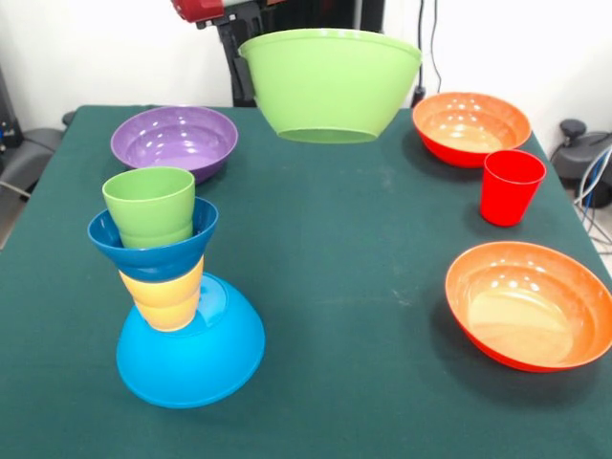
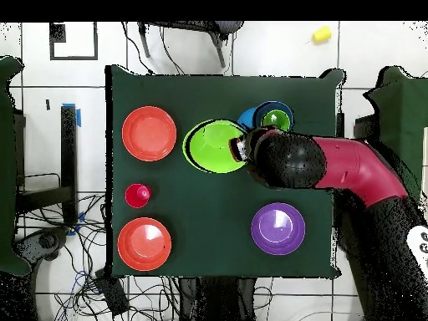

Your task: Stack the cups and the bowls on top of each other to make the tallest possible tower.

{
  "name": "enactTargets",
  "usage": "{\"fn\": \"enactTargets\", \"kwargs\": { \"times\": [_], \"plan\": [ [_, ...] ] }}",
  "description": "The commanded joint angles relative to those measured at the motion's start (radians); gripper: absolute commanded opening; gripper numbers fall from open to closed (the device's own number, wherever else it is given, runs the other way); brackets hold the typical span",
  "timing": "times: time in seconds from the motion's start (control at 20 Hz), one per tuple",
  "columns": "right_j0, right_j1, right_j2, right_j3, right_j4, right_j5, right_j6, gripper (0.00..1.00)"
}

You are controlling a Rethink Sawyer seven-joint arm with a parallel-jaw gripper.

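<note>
The tabletop (image 1: 316, 287) lay mostly bare through its middle. The green bowl (image 1: 330, 84) hung in the air, the hand (image 2: 242, 149) clamped on its rim. The tower (image 1: 177, 296) stood four high near one edge: light-blue bowl inverted, yellow cup, dark-blue bowl, green cup. Left over were two orange bowls (image 1: 531, 304), the purple bowl (image 1: 174, 140) and the red cup (image 1: 511, 185).

A dark green table (image 1: 363, 287) stands on a white tiled floor (image 2: 276, 58). Cables (image 2: 92, 276) (loosely tangled) lie beside it. A small yellow object (image 2: 321, 34) rests on the floor.
</note>
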Motion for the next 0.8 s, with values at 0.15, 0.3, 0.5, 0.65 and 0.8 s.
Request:
{"fn": "enactTargets", "kwargs": {
  "times": [0.15, 0.3, 0.5, 0.65, 0.8],
  "plan": [
    [0.056, 0.050, -0.079, 0.016, -0.033, -0.068, 0.132, 0.00],
    [0.076, 0.061, -0.097, -0.005, -0.035, -0.065, 0.140, 0.00],
    [0.098, 0.071, -0.117, -0.032, -0.029, -0.053, 0.143, 0.00],
    [0.111, 0.079, -0.132, -0.040, -0.029, -0.063, 0.141, 0.00],
    [0.119, 0.080, -0.142, -0.040, -0.026, -0.073, 0.140, 0.00]
  ]
}}
